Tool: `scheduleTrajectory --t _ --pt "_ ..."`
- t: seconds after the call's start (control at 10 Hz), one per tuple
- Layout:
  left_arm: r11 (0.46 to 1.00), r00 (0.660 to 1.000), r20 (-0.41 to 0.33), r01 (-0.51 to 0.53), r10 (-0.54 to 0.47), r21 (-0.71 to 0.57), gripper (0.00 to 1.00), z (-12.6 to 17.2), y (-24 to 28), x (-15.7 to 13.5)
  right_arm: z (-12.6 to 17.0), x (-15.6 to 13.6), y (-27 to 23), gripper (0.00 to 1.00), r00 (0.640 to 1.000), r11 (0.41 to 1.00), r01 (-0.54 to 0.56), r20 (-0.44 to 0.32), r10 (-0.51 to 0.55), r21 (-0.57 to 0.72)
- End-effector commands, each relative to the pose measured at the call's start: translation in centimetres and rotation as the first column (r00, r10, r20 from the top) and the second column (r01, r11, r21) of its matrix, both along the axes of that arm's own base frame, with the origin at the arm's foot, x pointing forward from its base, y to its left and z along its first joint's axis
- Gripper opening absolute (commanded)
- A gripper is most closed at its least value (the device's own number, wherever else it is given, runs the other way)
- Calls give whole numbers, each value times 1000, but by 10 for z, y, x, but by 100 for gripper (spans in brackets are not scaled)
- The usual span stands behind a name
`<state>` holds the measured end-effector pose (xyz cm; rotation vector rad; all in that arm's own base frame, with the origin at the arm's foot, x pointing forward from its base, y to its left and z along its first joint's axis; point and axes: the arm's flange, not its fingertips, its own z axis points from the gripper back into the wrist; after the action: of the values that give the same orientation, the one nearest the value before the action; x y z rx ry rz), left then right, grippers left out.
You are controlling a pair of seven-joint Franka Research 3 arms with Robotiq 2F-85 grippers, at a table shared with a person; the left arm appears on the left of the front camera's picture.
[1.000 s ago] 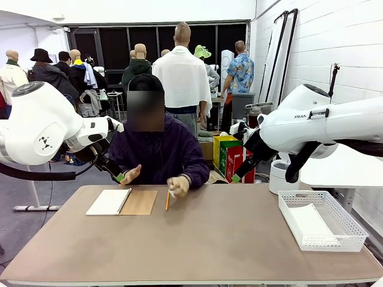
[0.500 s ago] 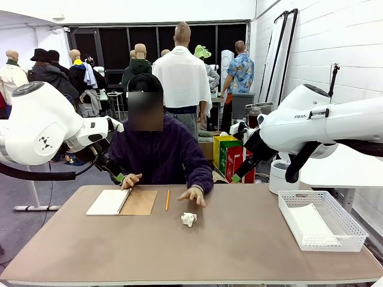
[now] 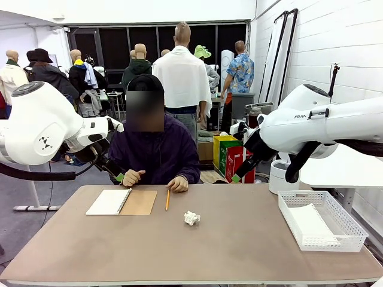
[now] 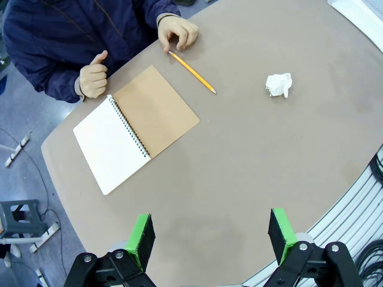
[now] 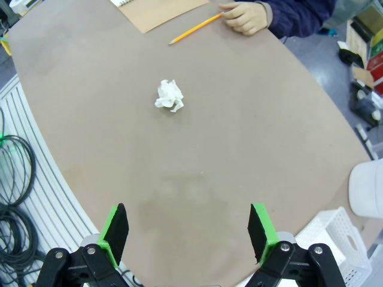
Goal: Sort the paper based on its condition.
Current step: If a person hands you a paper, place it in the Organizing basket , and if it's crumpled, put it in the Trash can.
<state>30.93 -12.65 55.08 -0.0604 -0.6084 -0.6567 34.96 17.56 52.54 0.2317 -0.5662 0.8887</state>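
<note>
A crumpled ball of white paper [image 3: 191, 218] lies in the middle of the brown table [image 3: 197, 251]; it is also in the left wrist view [image 4: 279, 84] and the right wrist view [image 5: 169, 95]. A flat white sheet of paper [image 3: 311, 222] lies inside the white basket [image 3: 353, 234] at the right. My left gripper [image 3: 122, 177] hangs high over the table's far left, open and holding nothing [image 4: 210, 224]. My right gripper [image 3: 238, 177] hangs above the far right, also open with nothing between its fingers [image 5: 187, 216]. Neither touches the paper.
A spiral notebook [image 3: 121, 202] lies open at the far left beside a yellow pencil [image 3: 167, 200]. The person's hands [image 3: 178, 183] rest at the far edge, one by the pencil's end. The basket's corner [image 5: 338, 239] sits near my right gripper.
The person set the crumpled paper ball down mid-table, then drew that hand back to the far edge. Both arms stayed still.
</note>
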Motion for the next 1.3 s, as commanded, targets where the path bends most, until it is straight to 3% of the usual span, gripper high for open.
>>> scheduleTrajectory --t 0.0,0.4,0.7,1.2 --pt "1000 1000 -5 -1 1 -1 100 0 1 0 1 1 -1 100 1000 1000 5 -2 -5 16" --pt "1000 1000 -5 -1 1 -1 100 0 1 0 0 0 0 100 1000 1000 0 0 0 0" --pt "1000 1000 -5 -1 1 -1 100 0 1 0 -7 39 21 100 999 993 -36 -9 35 -115" --pt "1000 1000 -5 -1 1 -1 100 0 1 0 -46 109 85 100 975 949 -212 -122 188 -234"
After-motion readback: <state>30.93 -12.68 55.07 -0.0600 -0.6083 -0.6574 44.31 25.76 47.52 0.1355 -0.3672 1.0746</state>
